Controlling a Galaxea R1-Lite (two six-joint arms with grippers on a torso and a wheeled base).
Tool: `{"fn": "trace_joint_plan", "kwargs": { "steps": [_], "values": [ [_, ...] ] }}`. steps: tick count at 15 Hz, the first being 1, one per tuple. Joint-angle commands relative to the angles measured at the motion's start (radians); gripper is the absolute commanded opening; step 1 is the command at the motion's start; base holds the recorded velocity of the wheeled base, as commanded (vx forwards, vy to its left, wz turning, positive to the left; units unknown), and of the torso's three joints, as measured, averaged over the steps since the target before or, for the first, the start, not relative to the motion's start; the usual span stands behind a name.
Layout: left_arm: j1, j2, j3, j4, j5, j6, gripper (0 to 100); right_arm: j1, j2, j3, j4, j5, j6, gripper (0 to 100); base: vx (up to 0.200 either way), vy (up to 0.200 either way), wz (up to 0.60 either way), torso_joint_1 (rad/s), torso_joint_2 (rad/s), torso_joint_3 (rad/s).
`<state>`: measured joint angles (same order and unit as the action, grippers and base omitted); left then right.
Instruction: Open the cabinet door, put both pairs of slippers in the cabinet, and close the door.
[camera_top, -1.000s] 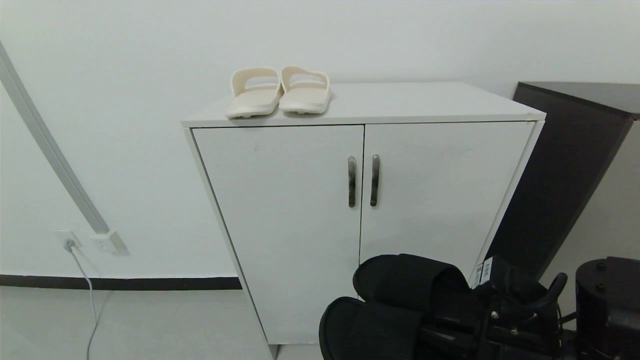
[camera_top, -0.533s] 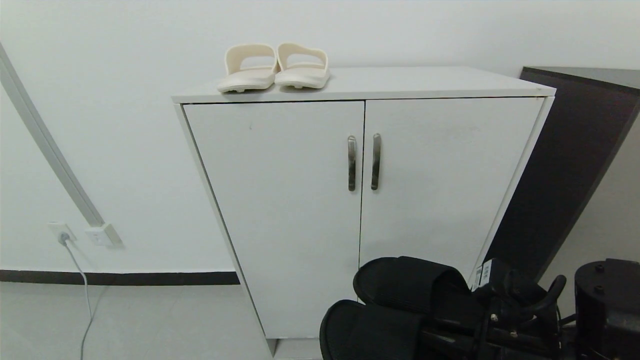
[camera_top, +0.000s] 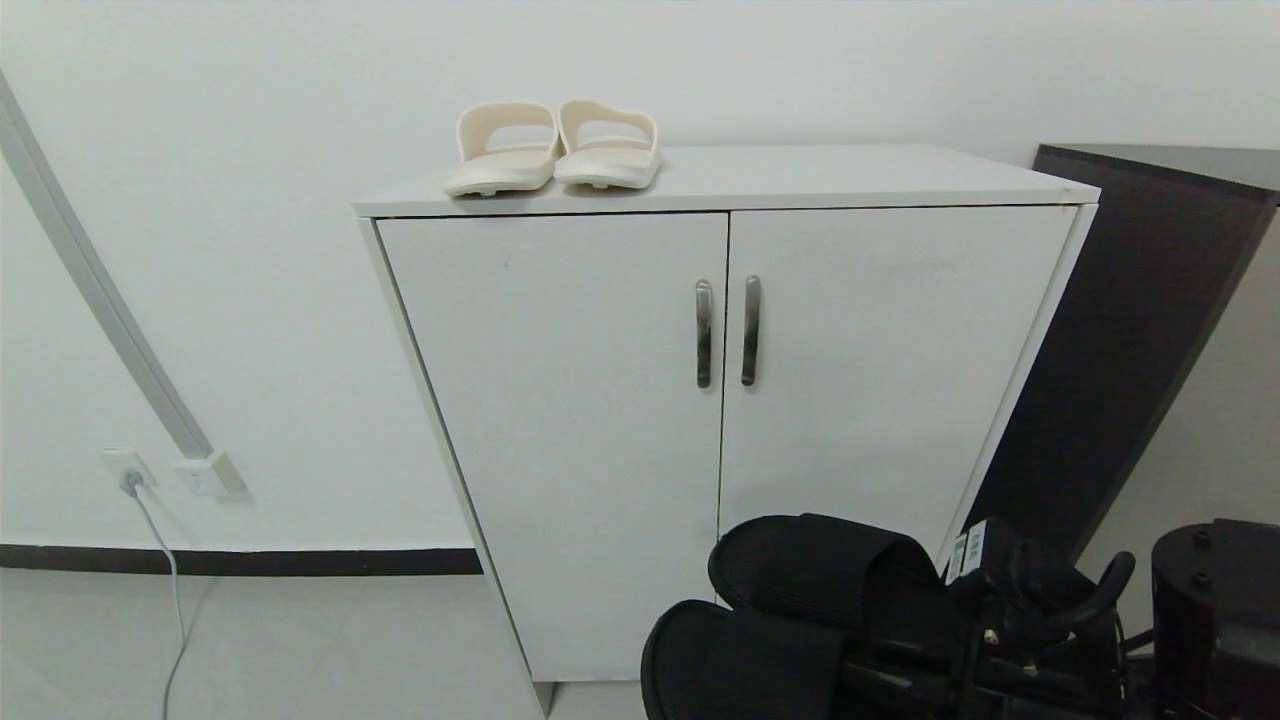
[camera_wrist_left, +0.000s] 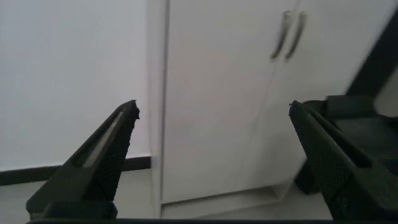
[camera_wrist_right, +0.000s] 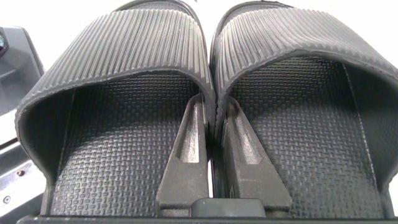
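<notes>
The white cabinet (camera_top: 560, 420) stands against the wall with both doors shut, and its two metal handles (camera_top: 726, 332) meet at the centre. A cream pair of slippers (camera_top: 555, 148) rests side by side on the cabinet top, near its left end. My right gripper (camera_wrist_right: 213, 107) is shut on the black pair of slippers (camera_top: 800, 600), pinching their two inner walls together. It holds them low in front of the right door. My left gripper (camera_wrist_left: 212, 111) hangs open with nothing between its fingers, low and facing the cabinet (camera_wrist_left: 211, 93) near its left edge.
A dark cabinet (camera_top: 1150, 330) stands right of the white one. On the wall to the left are a slanted grey conduit (camera_top: 90, 290) and a socket (camera_top: 125, 470) with a cable running down to the floor. Bare floor (camera_top: 300, 640) lies left of the cabinet.
The head camera has shifted, so the whole picture moved up and then slightly back down. The black slippers stay in my right gripper. The doors stay shut.
</notes>
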<state>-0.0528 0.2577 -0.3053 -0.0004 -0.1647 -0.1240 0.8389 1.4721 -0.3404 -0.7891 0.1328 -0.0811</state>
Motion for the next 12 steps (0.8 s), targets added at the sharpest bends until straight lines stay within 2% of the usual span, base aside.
{"fn": "trace_joint_plan", "kwargs": {
  "steps": [1, 5, 8, 9, 10, 11, 12],
  "values": [
    [-0.024, 0.259, -0.126, -0.050, -0.090, -0.008, 100, 0.000, 0.000, 0.001, 0.001, 0.001, 0.000, 0, 0.000, 0.000, 0.00, 0.000, 0.00, 0.000],
    [-0.027, 0.537, -0.258, -0.217, -0.130, -0.003, 100, 0.002, -0.001, 0.000, 0.001, -0.004, -0.002, 0, 0.000, 0.000, 0.00, -0.001, 0.06, 0.041],
    [-0.042, 0.626, -0.316, -0.320, -0.239, -0.003, 100, 0.002, 0.004, -0.002, 0.001, -0.004, 0.000, 0, 0.000, 0.000, 0.00, 0.001, 0.11, 0.061],
    [-0.048, 0.650, -0.340, -0.334, -0.299, 0.000, 100, 0.002, 0.004, -0.002, 0.001, -0.004, -0.002, 0, 0.000, 0.000, 0.00, 0.000, 0.00, 0.000],
    [-0.073, 0.669, -0.360, -0.336, -0.343, 0.000, 100, 0.002, 0.004, 0.000, 0.001, -0.004, -0.002, 0, 0.000, 0.000, 0.00, 0.000, 0.00, 0.000],
    [-0.127, 0.701, -0.380, -0.337, -0.378, -0.002, 100, 0.002, 0.004, 0.000, 0.001, -0.005, 0.000, 0, 0.000, 0.000, 0.00, 0.000, 0.00, 0.000],
    [-0.165, 0.732, -0.391, -0.337, -0.380, -0.002, 100, 0.000, 0.005, 0.000, 0.001, -0.007, 0.000, 0, 0.000, 0.000, 0.00, 0.000, 0.00, 0.000]
  ]
}}
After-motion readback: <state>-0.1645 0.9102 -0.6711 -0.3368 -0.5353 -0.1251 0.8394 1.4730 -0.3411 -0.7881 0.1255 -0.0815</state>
